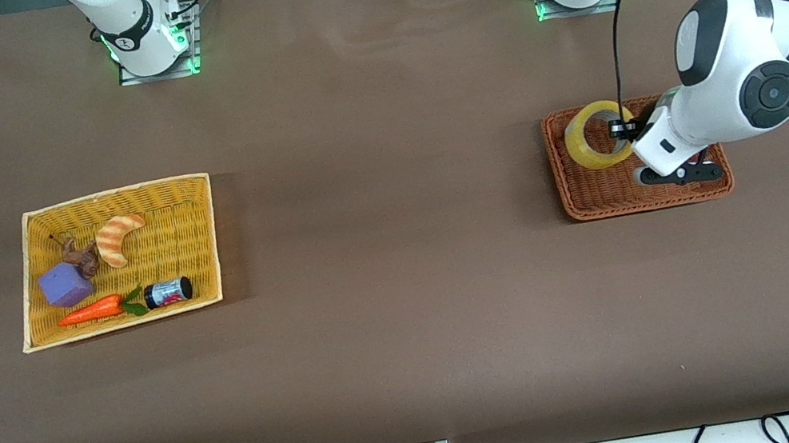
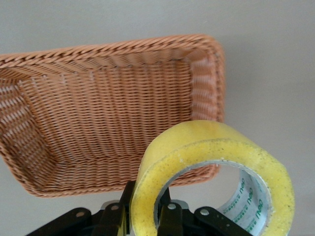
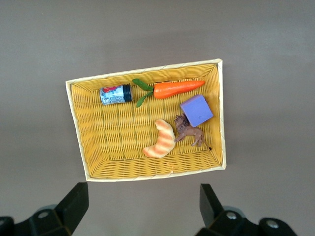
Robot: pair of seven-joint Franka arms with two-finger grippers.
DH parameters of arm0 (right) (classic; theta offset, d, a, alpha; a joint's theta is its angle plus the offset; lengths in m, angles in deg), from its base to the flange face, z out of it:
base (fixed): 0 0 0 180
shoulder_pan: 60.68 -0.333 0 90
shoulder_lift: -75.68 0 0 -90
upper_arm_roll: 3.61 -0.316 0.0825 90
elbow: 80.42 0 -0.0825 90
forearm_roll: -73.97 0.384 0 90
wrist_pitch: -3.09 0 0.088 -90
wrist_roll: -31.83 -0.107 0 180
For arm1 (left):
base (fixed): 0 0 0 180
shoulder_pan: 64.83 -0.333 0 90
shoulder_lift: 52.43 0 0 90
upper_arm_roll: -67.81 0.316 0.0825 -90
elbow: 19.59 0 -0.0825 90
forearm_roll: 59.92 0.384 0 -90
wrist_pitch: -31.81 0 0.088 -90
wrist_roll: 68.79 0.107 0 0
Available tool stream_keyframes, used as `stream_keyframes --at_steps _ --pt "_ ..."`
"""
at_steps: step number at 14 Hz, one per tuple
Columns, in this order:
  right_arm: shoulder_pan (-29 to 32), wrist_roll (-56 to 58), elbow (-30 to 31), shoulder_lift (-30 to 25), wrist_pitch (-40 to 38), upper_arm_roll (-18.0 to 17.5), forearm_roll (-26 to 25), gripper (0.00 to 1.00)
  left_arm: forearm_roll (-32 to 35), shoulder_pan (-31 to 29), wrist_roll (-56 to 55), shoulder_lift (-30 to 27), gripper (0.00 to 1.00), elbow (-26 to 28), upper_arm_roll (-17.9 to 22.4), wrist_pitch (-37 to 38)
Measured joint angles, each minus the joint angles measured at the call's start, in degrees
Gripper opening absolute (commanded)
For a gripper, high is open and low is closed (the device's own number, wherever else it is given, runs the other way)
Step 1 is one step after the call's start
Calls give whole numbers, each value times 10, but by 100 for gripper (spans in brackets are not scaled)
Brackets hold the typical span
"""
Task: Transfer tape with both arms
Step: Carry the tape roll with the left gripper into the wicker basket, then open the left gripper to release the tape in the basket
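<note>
Late stage of the transfer: the left pincer [image 1: 626, 129] is clamped on the wall of the tape [image 1: 597, 134], one finger inside the ring and one outside, and holds the roll roughly flat over the brown wicker tray [image 1: 585, 200], which the left wrist view shows lying empty beneath it. The right pincer [image 3: 142, 206], fingers spread wide and holding nothing, waits above the yellow basket [image 1: 199, 240] at the right arm's end of the desk [image 1: 411, 316]. Judged from this, the pick-up and the hand-over between pincers are done, while the final placing is left.
</note>
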Motion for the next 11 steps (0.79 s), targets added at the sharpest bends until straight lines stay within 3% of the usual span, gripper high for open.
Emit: stream_keyframes --at_steps 4,6,7,8,9,10,11 --pt "0 0 0 0 0 -3 1 100 5 -61 92 11 0 112 0 -167" --pt "-1 0 0 0 0 -5 1 100 5 -75 107 31 0 142 0 -206" --pt "-1 0 0 0 0 -5 1 100 5 -76 108 40 10 145 -1 -213" --pt "-1 0 0 0 0 -5 1 100 6 -75 109 47 43 144 -3 -219" --pt "-1 0 0 0 0 -5 1 100 15 -74 109 52 67 144 -5 -226" --pt "-1 0 0 0 0 -5 1 100 29 -74 109 56 76 144 -7 -231" --pt "-1 0 0 0 0 -5 1 100 36 -74 109 60 77 141 -8 -232"
